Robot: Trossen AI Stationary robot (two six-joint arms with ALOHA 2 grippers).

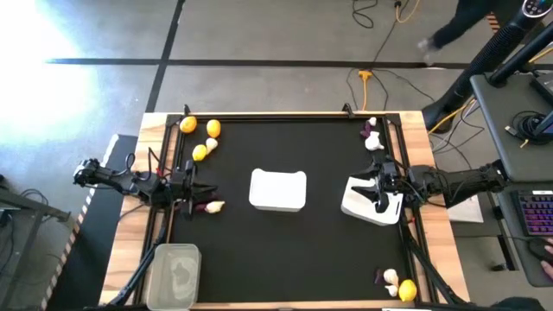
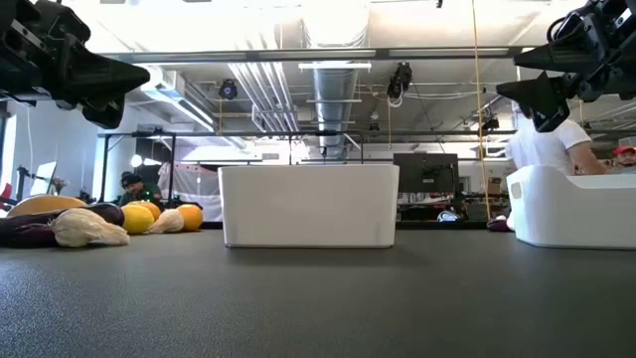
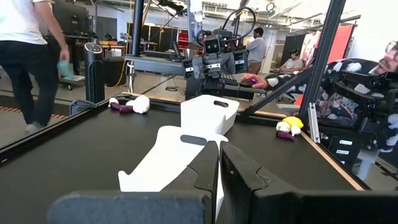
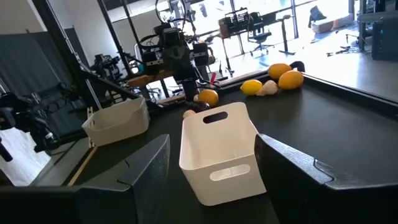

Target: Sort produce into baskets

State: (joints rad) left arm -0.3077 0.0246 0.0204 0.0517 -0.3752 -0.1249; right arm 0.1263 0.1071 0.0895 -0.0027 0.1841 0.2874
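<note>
Left gripper (image 1: 192, 192): mid-left of the high view, arm level, pointing right; fingers pressed together, nothing between them.
Right gripper (image 1: 373, 192): mid-right, above a white tray (image 1: 373, 201), pointing left; fingers parted, holding nothing.
Second white tray (image 1: 278, 190): centre of the table.
Clear tub (image 1: 174, 275): lower left.
Lemon and two oranges: upper left.
Garlic bulb (image 1: 214, 207): just right of the left gripper, beside a purple vegetable (image 1: 200, 207).
More produce (image 1: 397, 282): lower right.
</note>
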